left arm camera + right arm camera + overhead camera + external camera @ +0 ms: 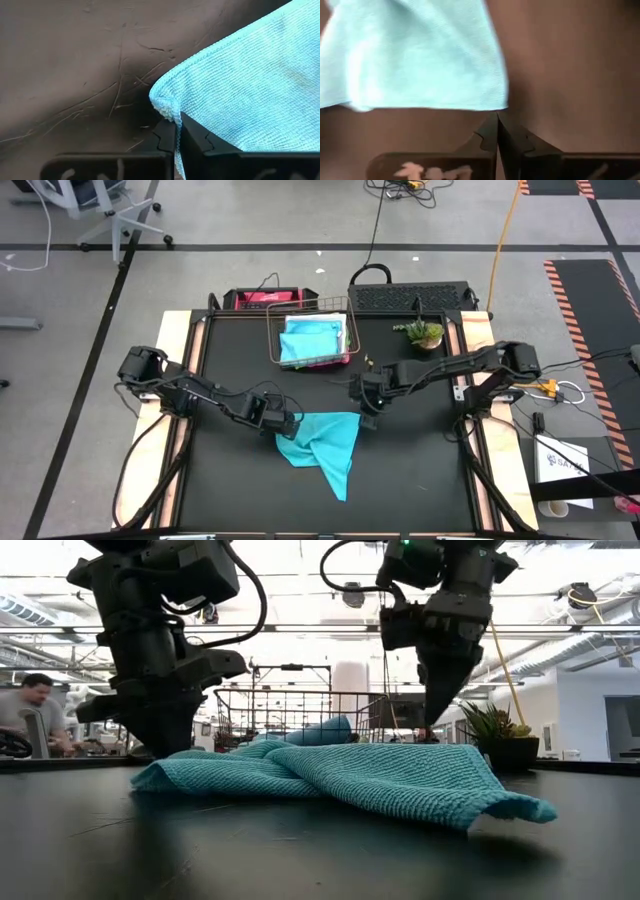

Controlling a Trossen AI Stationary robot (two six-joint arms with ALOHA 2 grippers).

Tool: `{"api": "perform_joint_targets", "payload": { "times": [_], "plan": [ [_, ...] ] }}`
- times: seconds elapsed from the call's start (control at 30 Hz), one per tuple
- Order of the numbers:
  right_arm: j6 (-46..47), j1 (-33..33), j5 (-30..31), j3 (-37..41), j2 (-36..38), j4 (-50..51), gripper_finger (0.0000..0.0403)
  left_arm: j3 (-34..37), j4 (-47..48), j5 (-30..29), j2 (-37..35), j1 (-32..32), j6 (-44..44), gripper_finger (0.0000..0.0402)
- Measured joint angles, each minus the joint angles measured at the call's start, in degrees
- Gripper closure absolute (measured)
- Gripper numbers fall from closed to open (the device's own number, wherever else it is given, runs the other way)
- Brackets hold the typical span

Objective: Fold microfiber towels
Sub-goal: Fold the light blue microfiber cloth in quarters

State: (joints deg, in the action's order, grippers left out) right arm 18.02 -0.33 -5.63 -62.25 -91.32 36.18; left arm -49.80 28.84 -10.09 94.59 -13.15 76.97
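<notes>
Black table point(230, 480), frame centre: turquoise towel point(325, 442) is pinched at its left corner by left gripper point(292, 423); right gripper point(366, 418), fingers together, empty. Opposite corner should be gripped before lifting.

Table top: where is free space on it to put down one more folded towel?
The bare black table is free between the turquoise towel and the left arm, and right of the towel below the right arm. It is crowded around the wire basket and plant, and where the left gripper and right gripper meet the towel.
</notes>
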Motion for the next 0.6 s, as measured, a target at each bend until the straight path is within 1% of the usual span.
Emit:
{"api": "perform_joint_targets", "payload": {
  "times": [0.07, 0.17, 0.27, 0.4, 0.47, 0.57, 0.6],
  "plan": [
    [0.9, 0.6, -2.4, 0.0, -0.1, 0.0, 0.0394, 0.0, -0.3, 0.0, 0.0, 0.0, -0.4, 0.0385],
    [3.0, 1.5, -4.8, 0.1, -1.3, -0.4, 0.0370, 0.0, -0.6, -0.1, 0.0, 0.0, -0.8, 0.0393],
    [5.8, 2.0, -5.0, 2.1, -2.8, -2.9, 0.0337, 0.0, -0.7, -0.3, 0.0, 0.0, -0.8, 0.0397],
    [9.4, 1.3, -5.0, 5.2, -3.4, -5.6, 0.0294, 0.0, -0.9, -0.3, 0.0, 0.0, -0.8, 0.0384],
    [10.6, 0.3, -5.1, 6.9, -3.3, -8.0, 0.0277, 0.0, -1.1, -0.3, 0.0, 0.0, -0.8, 0.0384],
    [14.0, -0.9, -5.3, 9.7, -3.3, -13.0, 0.0257, 0.0, -1.7, -0.3, 0.0, 0.0, -1.6, 0.0395],
    [15.1, -1.1, -6.2, 10.9, -3.4, -15.5, 0.0252, 0.0, -2.0, -0.3, 0.0, 0.0, -1.8, 0.0397]
  ]
}}
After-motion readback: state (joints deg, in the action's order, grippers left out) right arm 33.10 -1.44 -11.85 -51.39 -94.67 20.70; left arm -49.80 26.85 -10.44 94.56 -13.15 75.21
